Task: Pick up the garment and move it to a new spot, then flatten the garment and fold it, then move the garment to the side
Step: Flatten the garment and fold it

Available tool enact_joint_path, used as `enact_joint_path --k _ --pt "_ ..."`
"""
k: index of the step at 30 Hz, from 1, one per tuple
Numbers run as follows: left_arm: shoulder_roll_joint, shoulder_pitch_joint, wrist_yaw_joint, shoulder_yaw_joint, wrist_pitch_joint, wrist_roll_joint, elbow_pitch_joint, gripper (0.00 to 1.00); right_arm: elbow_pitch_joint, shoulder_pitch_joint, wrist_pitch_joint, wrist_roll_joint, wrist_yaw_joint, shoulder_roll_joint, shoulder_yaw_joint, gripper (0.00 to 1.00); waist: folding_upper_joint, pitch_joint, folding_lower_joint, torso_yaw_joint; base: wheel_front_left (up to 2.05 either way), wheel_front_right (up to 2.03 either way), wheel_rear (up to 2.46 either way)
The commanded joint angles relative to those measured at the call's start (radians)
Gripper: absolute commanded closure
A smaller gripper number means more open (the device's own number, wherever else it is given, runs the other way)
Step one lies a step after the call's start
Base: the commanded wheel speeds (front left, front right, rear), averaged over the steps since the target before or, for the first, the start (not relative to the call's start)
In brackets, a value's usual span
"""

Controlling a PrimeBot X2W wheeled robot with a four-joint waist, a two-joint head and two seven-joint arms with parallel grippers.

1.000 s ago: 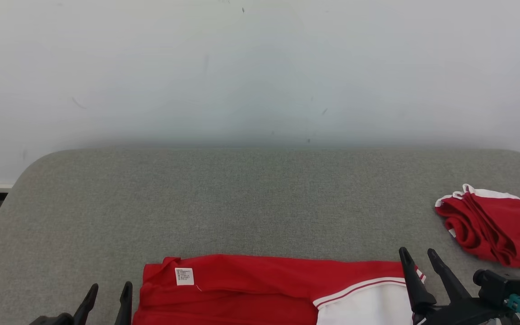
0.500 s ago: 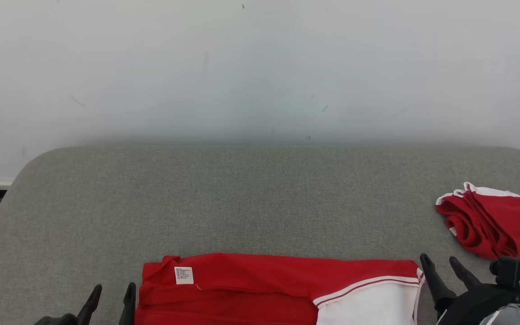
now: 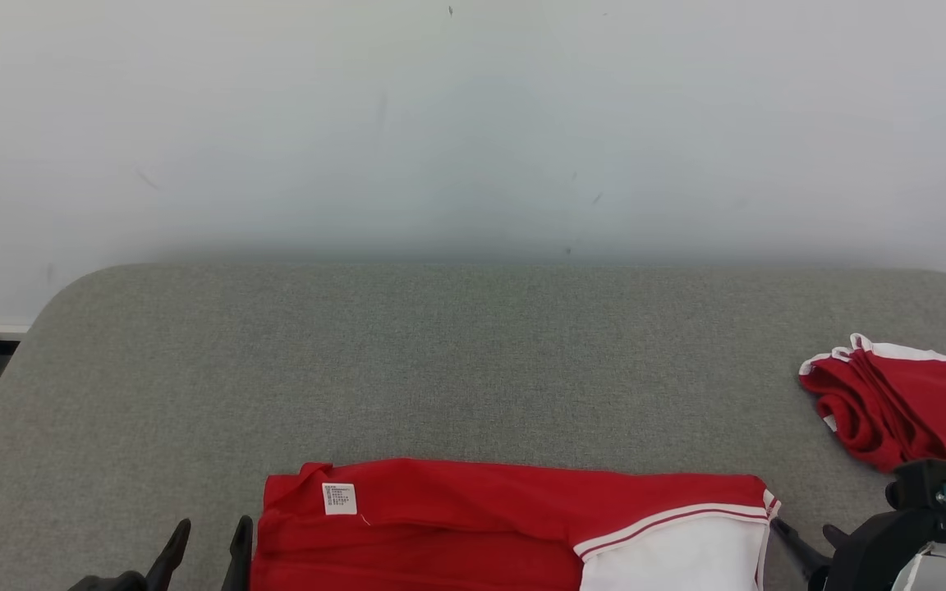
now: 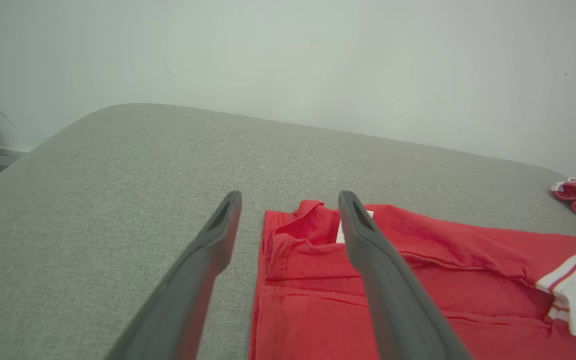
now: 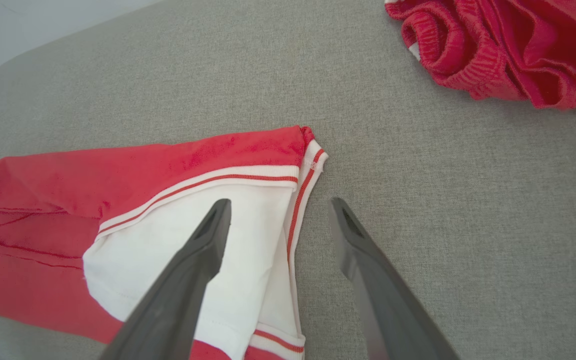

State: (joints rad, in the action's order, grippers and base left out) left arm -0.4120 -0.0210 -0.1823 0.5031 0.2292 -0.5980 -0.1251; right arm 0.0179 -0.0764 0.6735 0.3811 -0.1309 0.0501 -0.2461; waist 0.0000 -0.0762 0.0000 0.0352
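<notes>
- Garment (image 3: 473, 525): red with a white panel at its right end, lying flat along the near edge of the table (image 3: 473, 361), in the same place as a second ago.
- Change: the right claw (image 3: 801, 533) has drawn back toward the lower right. A second ago its fingers rose high beside the white panel; now they show lower in the head view, just beside the garment's right edge. The left claw (image 3: 212, 533) sits as before.
- Edges: the garment's far edge runs nearly straight. A white label (image 3: 339, 498) sits near the far left corner.
- Open room: a broad stretch of bare table lies between the garment and the wall (image 3: 473, 123). A crumpled red cloth (image 3: 900, 402) lies at the far right, well apart from the garment.
- Left claw pose: fingers spread wide, holding nothing; in its wrist view they straddle the garment's left edge, one over bare table, one over the red fabric by the label.
- Right claw pose: fingers spread wide, holding nothing; in its wrist view one is over the white panel, one over bare table.
- Contact with the fabric cannot be judged.
</notes>
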Motion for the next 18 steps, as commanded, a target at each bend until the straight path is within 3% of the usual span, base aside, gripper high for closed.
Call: enact_joint_path --k 1,10,18 --pt "-0.006 -0.011 -0.001 0.000 -0.001 -0.010 0.004 0.00 0.005 -0.004 0.031 -0.020 0.001 0.002 -0.002 0.00 0.0000 0.001 0.0000 0.000 0.00 0.00 0.00" --pt "-0.008 -0.001 0.002 0.010 -0.006 -0.009 0.006 0.00 0.100 0.024 0.080 -0.032 0.001 0.002 0.010 0.00 0.0000 -0.003 0.0000 0.008 0.00 0.00 0.00" --pt "-0.014 0.008 0.005 0.014 -0.010 -0.012 0.005 0.00 0.232 0.056 0.046 -0.028 0.001 0.002 0.028 0.00 0.0000 -0.003 0.0000 0.019 0.00 0.00 0.00"
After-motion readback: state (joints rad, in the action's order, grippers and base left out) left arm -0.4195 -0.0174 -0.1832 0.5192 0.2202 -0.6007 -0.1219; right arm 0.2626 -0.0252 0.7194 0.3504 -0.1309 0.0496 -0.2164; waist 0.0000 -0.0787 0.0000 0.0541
